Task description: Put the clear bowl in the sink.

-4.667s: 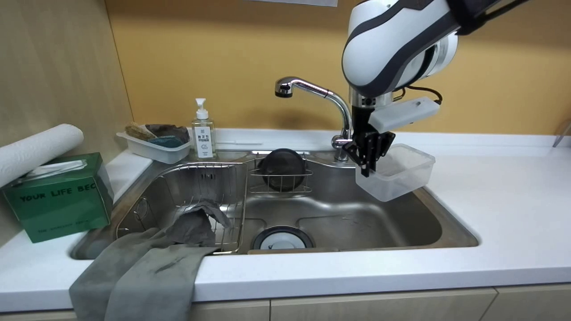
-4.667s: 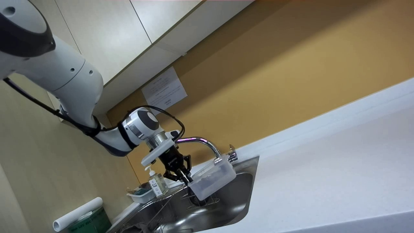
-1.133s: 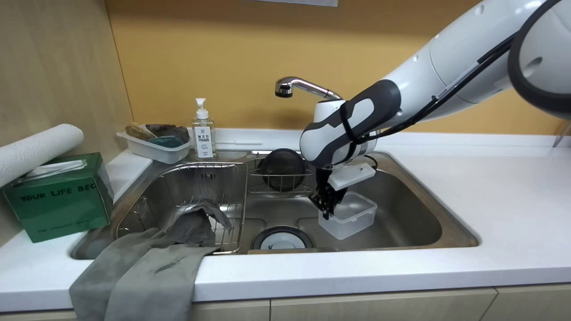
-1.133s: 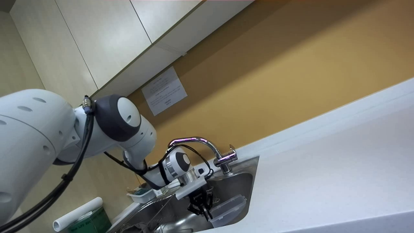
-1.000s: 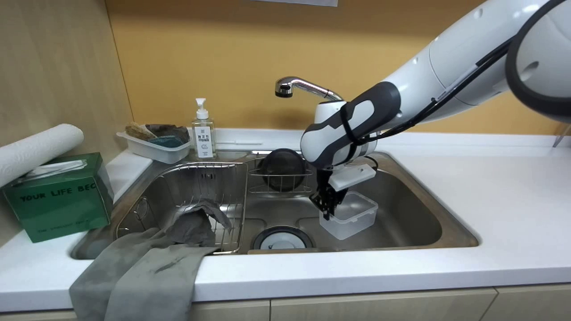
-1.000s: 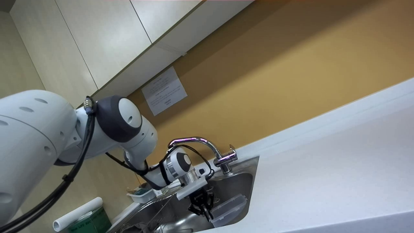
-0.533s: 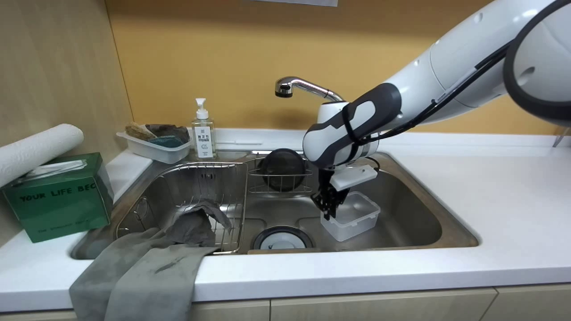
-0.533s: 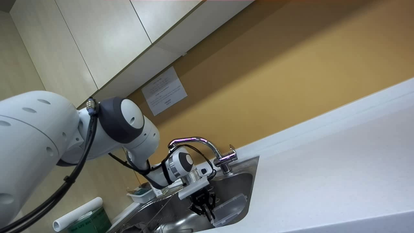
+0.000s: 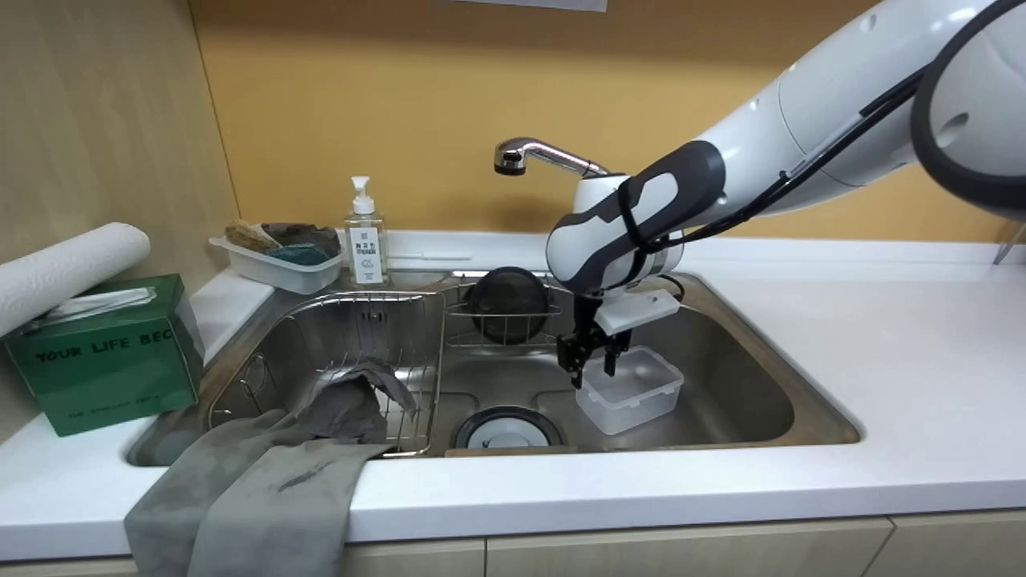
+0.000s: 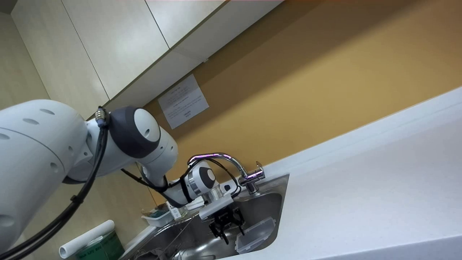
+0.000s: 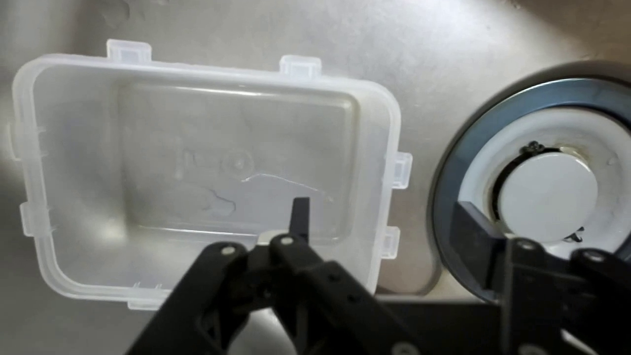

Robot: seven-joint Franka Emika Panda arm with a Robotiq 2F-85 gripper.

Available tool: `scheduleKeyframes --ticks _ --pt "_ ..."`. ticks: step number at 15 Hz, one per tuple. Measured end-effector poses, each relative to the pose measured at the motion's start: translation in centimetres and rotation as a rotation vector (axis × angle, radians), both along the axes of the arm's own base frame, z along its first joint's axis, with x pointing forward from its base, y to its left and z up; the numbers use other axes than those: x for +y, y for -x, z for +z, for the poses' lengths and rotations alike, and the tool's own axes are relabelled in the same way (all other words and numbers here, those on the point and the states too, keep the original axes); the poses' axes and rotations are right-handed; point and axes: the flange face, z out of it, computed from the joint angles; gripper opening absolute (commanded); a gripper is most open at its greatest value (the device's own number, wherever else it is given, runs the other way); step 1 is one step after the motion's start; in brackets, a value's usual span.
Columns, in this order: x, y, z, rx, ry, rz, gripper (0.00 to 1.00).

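In both exterior views the arm slants down to the sink, its wrist bent so that the tool points downward over it. The tool is released, its fingers spread wide: in the wrist view one shows in front of the clear bowl, the other in front of the sink's drain. The bowl stands upright on the sink's floor beside that drain; whether a finger touches its rim I cannot tell.

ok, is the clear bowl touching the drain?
Apart: in the wrist view, a strip of the sink shows between the clear bowl and the drain.
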Motion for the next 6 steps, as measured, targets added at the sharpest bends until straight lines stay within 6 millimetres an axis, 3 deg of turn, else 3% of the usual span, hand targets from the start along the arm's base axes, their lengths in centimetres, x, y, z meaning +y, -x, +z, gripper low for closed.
scheduleKeyframes --ticks 3,6 --pt "0.2 -0.4 2.6 -0.025 0.002 0.0 1.0" --pt "0.5 -0.4 6.8 -0.058 0.002 0.006 1.0"
